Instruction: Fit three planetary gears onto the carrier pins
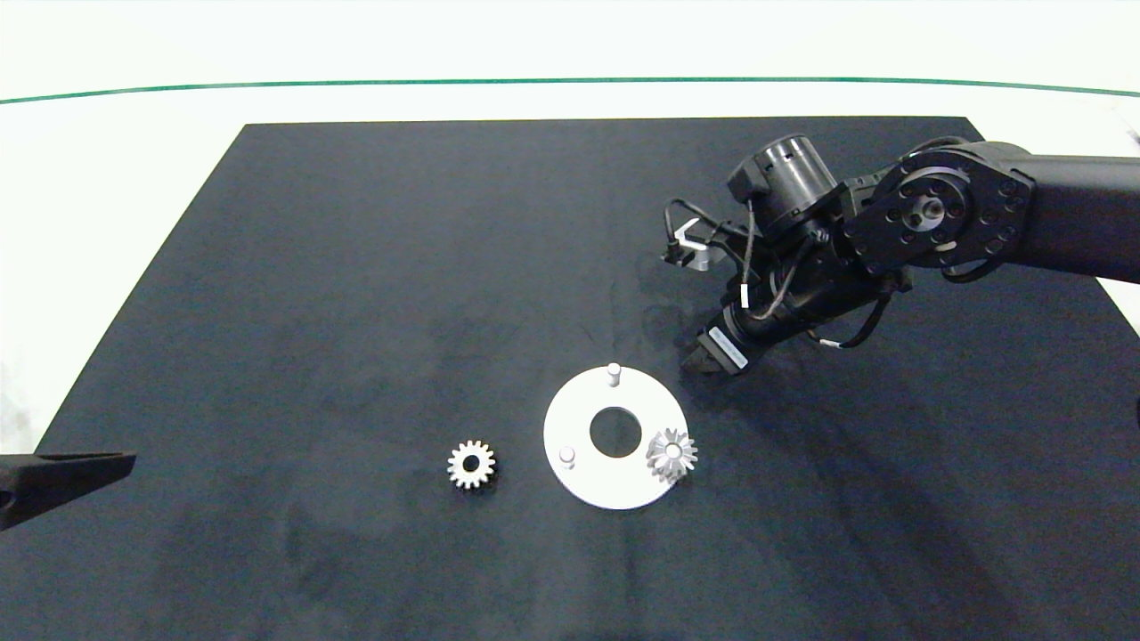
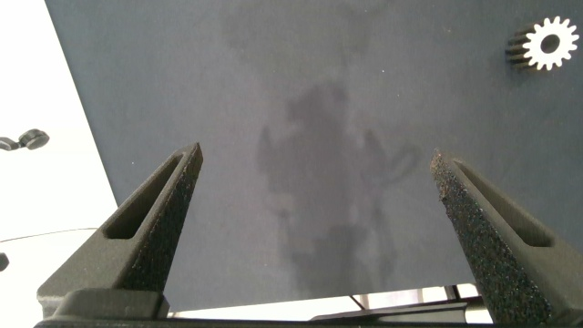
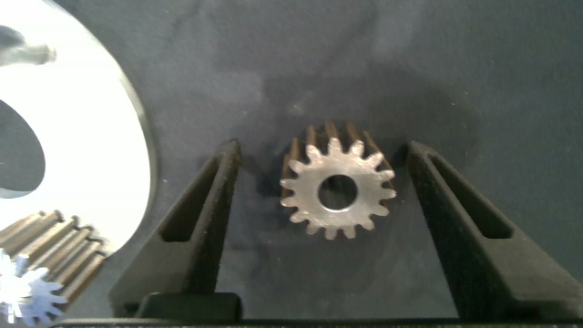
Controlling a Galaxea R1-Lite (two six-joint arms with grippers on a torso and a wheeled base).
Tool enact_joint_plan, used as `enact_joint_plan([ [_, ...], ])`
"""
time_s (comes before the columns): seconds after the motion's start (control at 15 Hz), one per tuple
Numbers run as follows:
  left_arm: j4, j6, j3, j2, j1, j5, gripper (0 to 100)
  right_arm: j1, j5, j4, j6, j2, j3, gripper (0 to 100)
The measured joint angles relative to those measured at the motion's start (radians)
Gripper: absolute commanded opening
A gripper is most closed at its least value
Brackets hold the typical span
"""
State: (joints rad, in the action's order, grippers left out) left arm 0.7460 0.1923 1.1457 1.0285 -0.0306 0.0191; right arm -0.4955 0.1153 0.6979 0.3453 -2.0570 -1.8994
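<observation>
Where the dark mat nears the worktop's front edge, one loose planetary gear lies flat, teeth up, a little left of the white disc and apart from it; the left wrist view shows it too, well clear of that arm. The left claw sits parked by the mat's front left corner, only a finger tip entering the head view, its fingers spread wide over bare mat and holding nothing. The disc lies flat near the front edge, about midway along it. Of the carrier pins, two stand bare: one on the disc's front left part, one at its far rim. A second gear sits at the disc's right rim where the third pin would be; the pin itself is hidden under it, and whether the gear is fully seated cannot be told. Just beyond the disc's far right rim, the right claw points down at the mat, the arm reaching in from the right edge. Its fingers are parted, with the third gear lying flat on the mat between them; a gap shows on each side, so neither finger touches it. In the head view this gear is hidden beneath the claw. Farther back the mat is bare up to a green line across the white worktop.
</observation>
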Motion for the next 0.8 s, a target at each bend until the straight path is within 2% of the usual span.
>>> enact_joint_plan([
  [0.8,-0.001,0.000,-0.001,0.000,0.001,0.000,100,0.007,0.000,0.001,-0.002,0.005,0.006,45],
])
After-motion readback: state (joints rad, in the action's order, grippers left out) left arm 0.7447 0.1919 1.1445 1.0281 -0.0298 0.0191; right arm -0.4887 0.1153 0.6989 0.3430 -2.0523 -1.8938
